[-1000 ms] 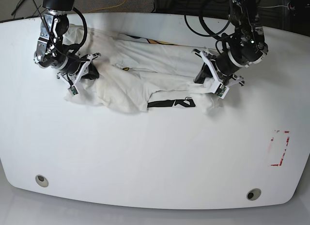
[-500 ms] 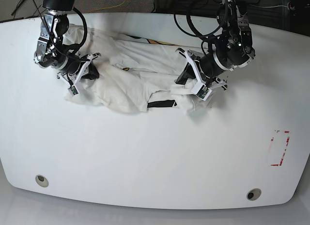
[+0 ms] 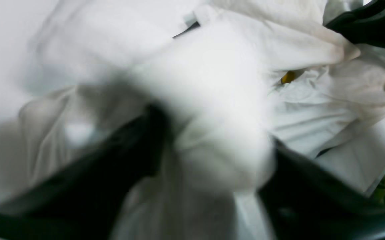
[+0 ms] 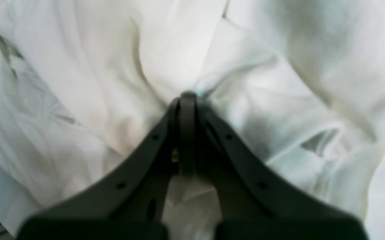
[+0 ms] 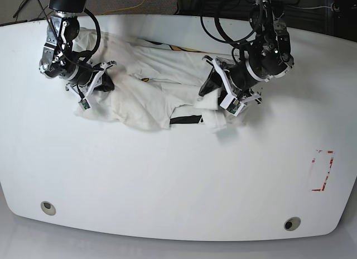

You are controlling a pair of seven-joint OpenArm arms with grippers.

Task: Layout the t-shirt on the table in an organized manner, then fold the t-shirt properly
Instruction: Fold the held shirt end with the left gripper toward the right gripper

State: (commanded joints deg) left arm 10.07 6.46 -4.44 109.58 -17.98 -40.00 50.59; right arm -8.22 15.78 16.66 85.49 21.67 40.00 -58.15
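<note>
The t-shirt (image 5: 156, 91) lay crumpled near the far edge of the table (image 5: 167, 181). The left gripper (image 5: 218, 102) reached down from the far edge with its wrist bent toward the table's middle, its fingers spread open with loose cloth between them. The right gripper (image 5: 95, 83) leaned low over the shirt's end by the far left corner, its fingers (image 4: 187, 103) pressed together on a fold.
</note>
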